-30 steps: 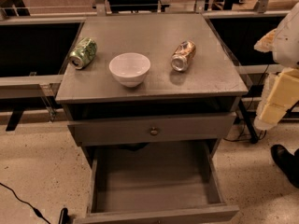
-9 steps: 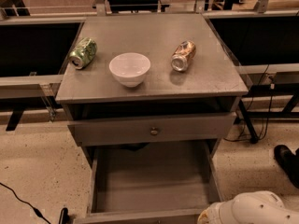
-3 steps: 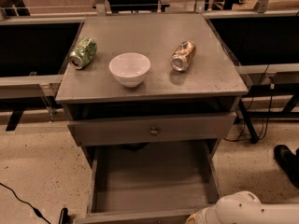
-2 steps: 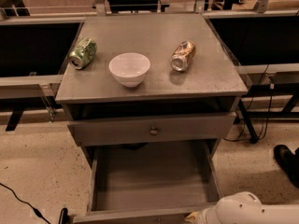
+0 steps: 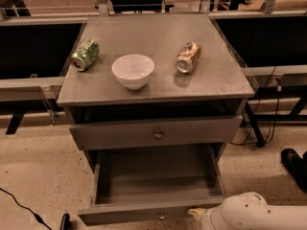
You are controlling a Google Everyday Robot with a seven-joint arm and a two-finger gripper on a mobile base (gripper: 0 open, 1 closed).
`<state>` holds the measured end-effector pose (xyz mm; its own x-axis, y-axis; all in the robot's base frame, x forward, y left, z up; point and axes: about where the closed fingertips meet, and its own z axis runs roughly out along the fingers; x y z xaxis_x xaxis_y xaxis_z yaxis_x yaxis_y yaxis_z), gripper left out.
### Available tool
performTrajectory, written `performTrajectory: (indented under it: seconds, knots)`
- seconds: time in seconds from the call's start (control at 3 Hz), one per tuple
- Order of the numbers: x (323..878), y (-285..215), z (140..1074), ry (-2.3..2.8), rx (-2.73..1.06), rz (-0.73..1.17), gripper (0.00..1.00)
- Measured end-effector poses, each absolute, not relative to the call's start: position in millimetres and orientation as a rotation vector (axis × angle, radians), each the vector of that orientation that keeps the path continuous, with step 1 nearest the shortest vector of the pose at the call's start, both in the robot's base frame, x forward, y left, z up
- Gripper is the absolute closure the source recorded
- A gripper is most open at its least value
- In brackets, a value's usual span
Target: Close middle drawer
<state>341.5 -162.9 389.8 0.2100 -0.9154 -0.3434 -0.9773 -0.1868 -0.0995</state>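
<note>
Nearest the camera, the robot's white rounded arm shell (image 5: 247, 213) sits at the bottom right. Ten seconds ago it was up at the right side of the cabinet. By three seconds ago it had dropped to the bottom edge, and in the last second it crept left. The pale gripper (image 5: 196, 213) at its tip is now just beside the right end of the pulled-out front, touching or almost touching it; can't tell which. Can't tell if the gripper is released or clenched, and nothing shows in it.

The middle drawer (image 5: 124, 213), grey wood with a long flat front and a small round brass knob (image 5: 161, 217), is low in frame. It is pulled out a little less than in all the earlier frames, with its deep plain box showing bare. So the approach looks done and the push has started, and the drawer itself is slightly closed.

Above it is the taller grey drawer front (image 5: 120, 134) with the larger knob.

Further back, on the grey cabinet top (image 5: 216, 80), unmoved:
- a crushed green can (image 5: 85, 54) on its side at the left
- a white round bowl (image 5: 133, 71) in the middle
- a crushed brown-orange can (image 5: 187, 57) on its side at the right

All are well apart from the gripper.
</note>
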Motion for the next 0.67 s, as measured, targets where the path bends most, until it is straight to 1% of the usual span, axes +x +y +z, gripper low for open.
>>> performTrajectory:
  seconds: [0.33,0.67]
  knots:
    - [380.8,-161.0,399.4,1.678,-2.219,0.229,0.41]
    - [379.4,-160.4,399.5,1.676,-2.219,0.228,0.63]
